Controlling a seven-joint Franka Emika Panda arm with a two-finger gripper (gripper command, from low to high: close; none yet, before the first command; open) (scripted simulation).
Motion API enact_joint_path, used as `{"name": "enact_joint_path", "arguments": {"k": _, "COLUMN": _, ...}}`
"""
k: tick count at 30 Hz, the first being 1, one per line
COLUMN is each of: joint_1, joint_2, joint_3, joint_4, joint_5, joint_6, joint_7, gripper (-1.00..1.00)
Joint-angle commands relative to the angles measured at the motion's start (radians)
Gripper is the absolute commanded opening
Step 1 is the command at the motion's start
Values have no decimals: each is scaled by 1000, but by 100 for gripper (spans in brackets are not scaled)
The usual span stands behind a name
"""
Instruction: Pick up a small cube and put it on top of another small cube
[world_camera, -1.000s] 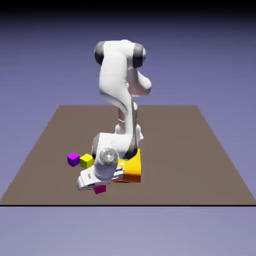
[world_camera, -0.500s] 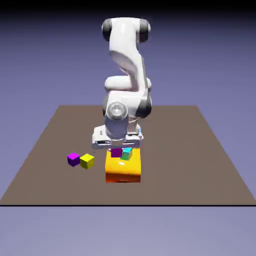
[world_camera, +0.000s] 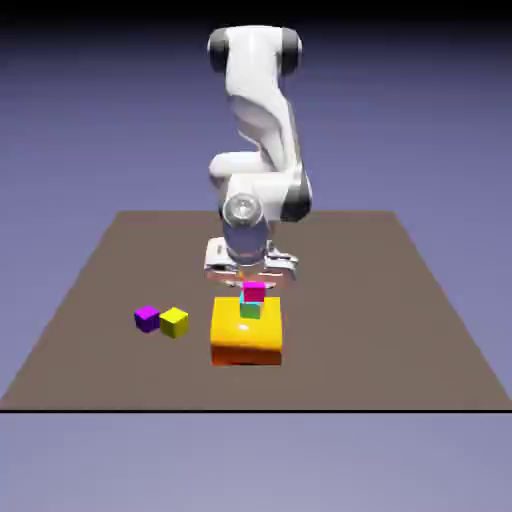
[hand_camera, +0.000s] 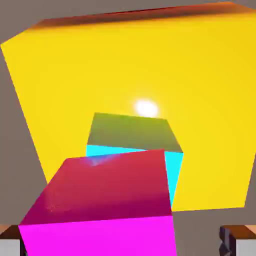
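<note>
The small magenta-pink cube (world_camera: 254, 292) sits on top of the small cube with a cyan top and green sides (world_camera: 250, 311). Both stand on the big yellow-orange block (world_camera: 246, 340). My gripper (world_camera: 252, 281) hangs straight down over the pink cube and is open. In the hand view the pink cube (hand_camera: 100, 205) fills the bottom middle. The cyan-topped cube (hand_camera: 173, 167) peeks out beneath it, slightly offset. A gap shows between the pink cube and the right fingertip (hand_camera: 234, 243). The left fingertip (hand_camera: 9, 241) sits at the cube's edge.
A darker purple cube (world_camera: 147, 318) and a small yellow cube (world_camera: 174, 321) lie side by side on the brown table (world_camera: 400, 320), toward the exterior view's left of the block. The yellow-orange block's top (hand_camera: 125, 70) spreads wide around the stack.
The arm swung the pink cube up from the table's front, across the block and onto the cyan-topped cube. The jaws, shut on the cube before, now stand apart.
</note>
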Motion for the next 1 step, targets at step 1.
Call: {"name": "enact_joint_path", "arguments": {"k": 1, "joint_1": 0, "joint_2": -3, "joint_3": 0, "joint_4": 8, "joint_5": 0, "joint_6": -11, "joint_7": 0, "gripper": 100}}
